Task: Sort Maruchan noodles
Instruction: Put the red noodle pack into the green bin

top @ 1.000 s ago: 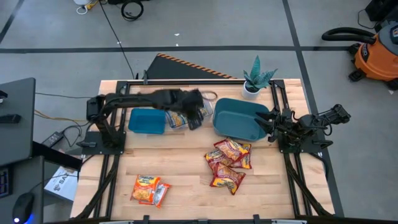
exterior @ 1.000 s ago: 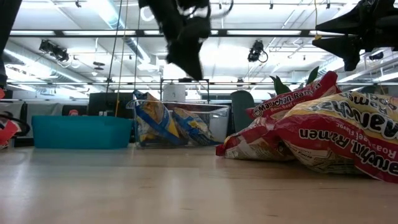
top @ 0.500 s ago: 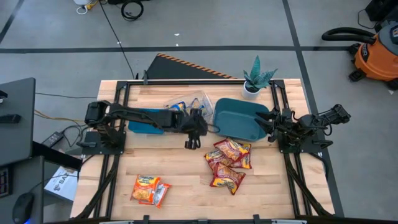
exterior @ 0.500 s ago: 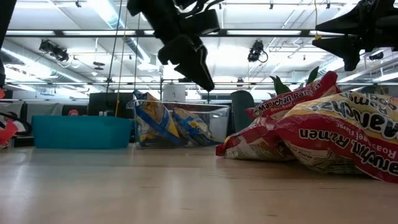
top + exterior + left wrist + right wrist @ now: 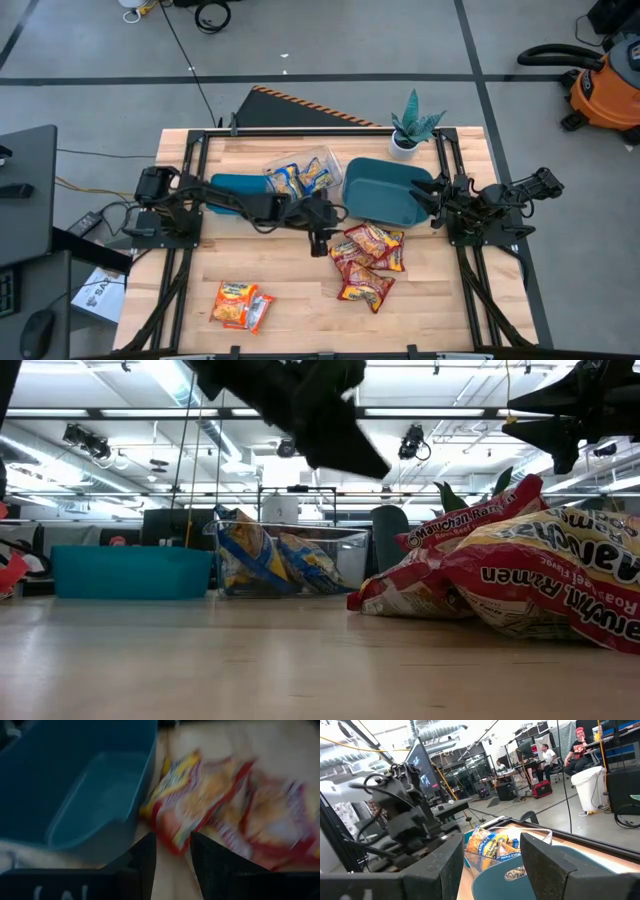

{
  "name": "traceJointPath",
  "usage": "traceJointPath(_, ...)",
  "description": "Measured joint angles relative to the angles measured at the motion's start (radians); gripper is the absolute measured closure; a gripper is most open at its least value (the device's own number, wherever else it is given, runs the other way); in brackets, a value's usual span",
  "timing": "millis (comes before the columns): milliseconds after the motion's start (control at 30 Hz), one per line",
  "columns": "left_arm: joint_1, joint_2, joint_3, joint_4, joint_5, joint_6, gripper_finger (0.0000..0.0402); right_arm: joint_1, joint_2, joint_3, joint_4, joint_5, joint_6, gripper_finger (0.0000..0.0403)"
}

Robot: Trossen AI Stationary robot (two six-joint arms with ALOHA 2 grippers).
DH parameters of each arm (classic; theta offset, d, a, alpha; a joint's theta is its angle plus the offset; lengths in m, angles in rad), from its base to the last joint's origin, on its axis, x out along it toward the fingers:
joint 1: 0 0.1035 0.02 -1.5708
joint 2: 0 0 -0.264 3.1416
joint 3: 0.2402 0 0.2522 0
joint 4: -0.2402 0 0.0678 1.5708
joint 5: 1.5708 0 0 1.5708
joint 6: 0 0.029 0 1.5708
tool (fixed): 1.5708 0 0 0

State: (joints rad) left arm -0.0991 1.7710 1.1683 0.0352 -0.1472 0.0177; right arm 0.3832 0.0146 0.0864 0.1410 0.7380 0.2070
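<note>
Several red-and-yellow Maruchan packets [image 5: 366, 262] lie in a loose pile on the table, right of centre. My left gripper [image 5: 320, 242] hovers open just beside the pile's left edge; in its wrist view the gripper [image 5: 173, 860] points at the nearest red packet [image 5: 200, 800] without touching it. Blue-and-yellow packets [image 5: 298, 176] lie in the clear tray [image 5: 330, 160] toward the far edge. Orange-and-yellow packets [image 5: 241, 304] rest flat near the near-left corner. My right gripper [image 5: 492, 870] waits open above the right teal bin [image 5: 385, 192].
A second teal bin [image 5: 232, 192] sits on the left, partly under my left arm. A potted plant [image 5: 410, 128] stands at the far edge by the right bin. Bare wood lies between the orange packets and the red pile. People [image 5: 560, 755] sit far off in the room.
My left gripper has swung from above the clear tray toward the table's near edge and to the right, ending beside the red packet pile. The packets and bins have stayed in place.
</note>
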Motion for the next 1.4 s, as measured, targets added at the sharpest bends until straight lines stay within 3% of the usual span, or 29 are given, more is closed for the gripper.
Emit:
traceJointPath(233,-0.043,0.056,0.0,0.131,-0.031,0.016,0.0276,0.0,0.0,0.0,0.0,0.0,0.0,0.0204)
traceJointPath(633,-0.097,0.16,-0.001,0.149,-0.1,0.089,0.0276,0.0,0.0,0.0,0.008,-0.001,0.0,0.0204)
traceJointPath(800,-0.1,0.161,0.0,0.153,-0.19,0.261,0.0276,0.0,0.0,0.0,0.008,-0.001,0.0,0.0204)
traceJointPath(967,-0.108,0.161,0.0,0.138,-0.198,0.538,0.0276,0.0,0.0,0.0,0.008,-0.001,0.0,0.0204)
traceJointPath(1200,-0.106,0.189,0.002,0.127,-0.219,0.776,0.0276,0.0,0.0,0.0,0.008,-0.001,0.0,0.0204)
traceJointPath(1400,-0.105,0.207,0.0,0.14,-0.263,0.832,0.0276,0.0,0.0,0.0,0.009,0.0,0.0,0.0204)
